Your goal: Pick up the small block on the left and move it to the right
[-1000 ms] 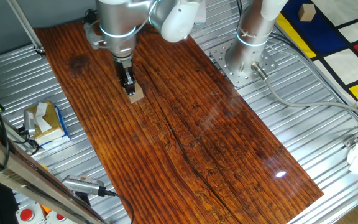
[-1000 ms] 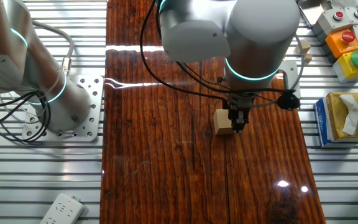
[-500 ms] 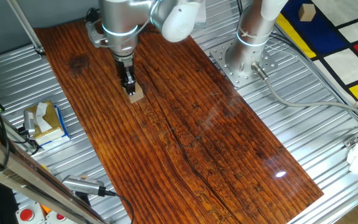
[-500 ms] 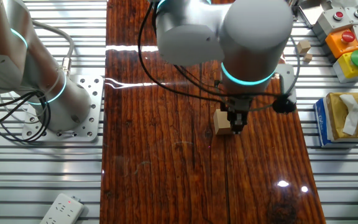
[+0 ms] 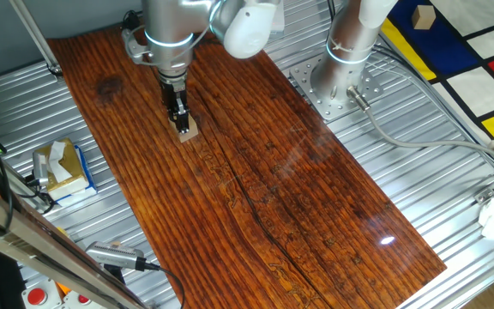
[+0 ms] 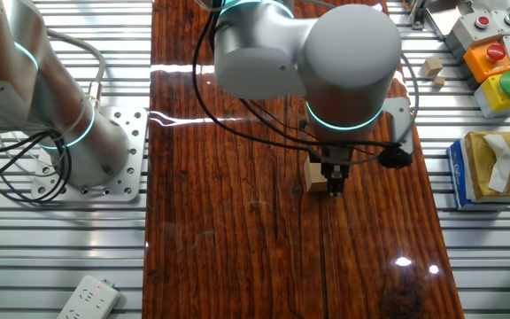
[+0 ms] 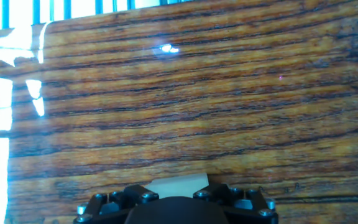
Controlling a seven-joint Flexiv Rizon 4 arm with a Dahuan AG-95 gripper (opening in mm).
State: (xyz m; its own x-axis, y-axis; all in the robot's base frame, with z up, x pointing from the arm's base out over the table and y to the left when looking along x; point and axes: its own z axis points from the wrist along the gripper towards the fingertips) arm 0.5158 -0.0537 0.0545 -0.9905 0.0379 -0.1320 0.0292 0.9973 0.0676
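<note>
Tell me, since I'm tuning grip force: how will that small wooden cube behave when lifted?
The small wooden cube looks like solid bare wood, so probably stiff and light. Its flat faces should sit square between the jaws of the gripper, unlikely to roll. The wooden board is glossy, so a nudge might slide it.

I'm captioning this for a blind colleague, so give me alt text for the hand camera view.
Looking along the fingers, the gripper's dark housing fills the bottom edge, with the top of the small block, light tan, showing just above it. Beyond lies a glossy, dark-grained wooden tabletop with bright light reflections at the left and ribbed metal along the top edge.
</note>
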